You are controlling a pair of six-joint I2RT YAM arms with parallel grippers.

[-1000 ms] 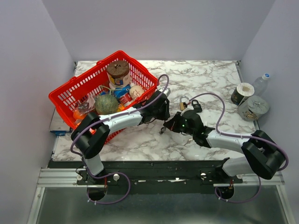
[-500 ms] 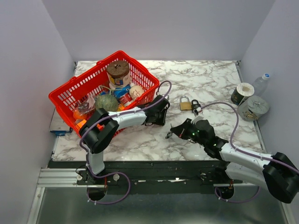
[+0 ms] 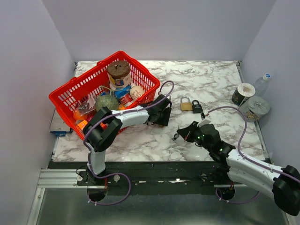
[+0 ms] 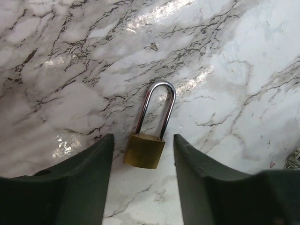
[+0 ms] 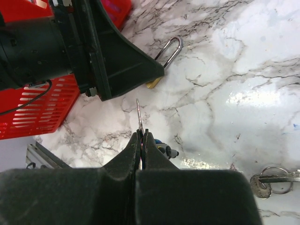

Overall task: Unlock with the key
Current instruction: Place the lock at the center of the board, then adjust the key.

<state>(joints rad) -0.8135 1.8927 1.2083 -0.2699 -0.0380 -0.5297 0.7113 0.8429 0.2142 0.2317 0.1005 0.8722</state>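
Observation:
A brass padlock (image 3: 186, 105) lies flat on the marble table (image 3: 220, 84), with both legs of its steel shackle seated in the body. In the left wrist view the brass padlock (image 4: 144, 151) sits in line with the gap of my left gripper (image 4: 143, 137), which is open and touches nothing. That left gripper (image 3: 164, 115) is right over the lock. My right gripper (image 5: 142, 134) is shut on the key (image 5: 138, 115), whose thin blade sticks out forward. The right gripper (image 3: 180, 136) hovers nearer the front edge, apart from the lock.
A small black padlock (image 3: 197, 107) lies right of the brass one. A red basket (image 3: 70, 89) full of groceries stands at the left. Two round tins (image 3: 253, 108) and a bottle (image 3: 262, 83) stand at the right edge. A ring of spare keys (image 5: 269, 180) lies on the marble.
My right arm has drawn back from the brass padlock toward the front edge, the key still pinched. The left gripper's jaws have spread wider and moved down.

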